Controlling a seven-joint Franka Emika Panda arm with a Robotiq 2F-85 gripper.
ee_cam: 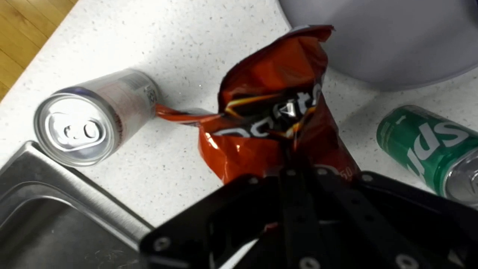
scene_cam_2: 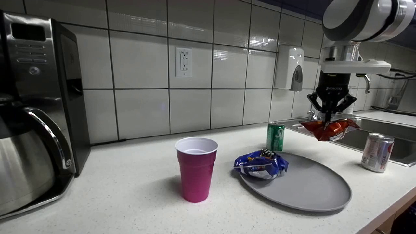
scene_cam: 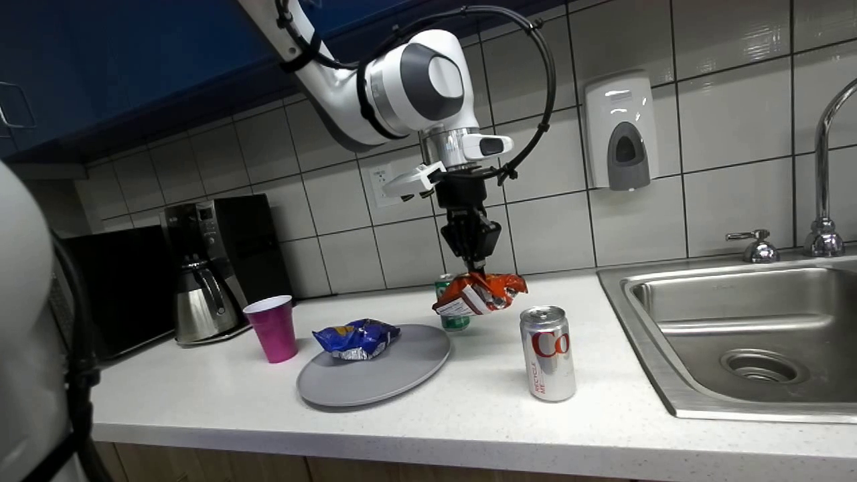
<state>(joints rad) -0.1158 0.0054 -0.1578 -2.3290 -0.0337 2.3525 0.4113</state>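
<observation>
My gripper [scene_cam: 476, 269] points down, its jaws shut on the crumpled top of a red-orange Doritos bag [scene_cam: 487, 294]. The bag hangs above the counter in both exterior views. In the wrist view the pinched bag [ee_cam: 274, 74] spreads out ahead of the dark fingers, which hide part of it. A silver cola can [ee_cam: 127, 97] stands on one side of it and a green Sprite can [ee_cam: 414, 145] on the other. Below lies a round grey plate [scene_cam_2: 315, 188], with a blue snack bag [scene_cam_2: 260, 164] resting on its edge.
A magenta cup [scene_cam_2: 196, 175] stands on the white counter [scene_cam: 201, 402] beside the plate. A steel sink [scene_cam: 643, 348] with a faucet [scene_cam: 825, 201] is set into the counter. A coffee maker [scene_cam: 207, 281] stands near the tiled wall, where a soap dispenser [scene_cam: 622, 127] hangs.
</observation>
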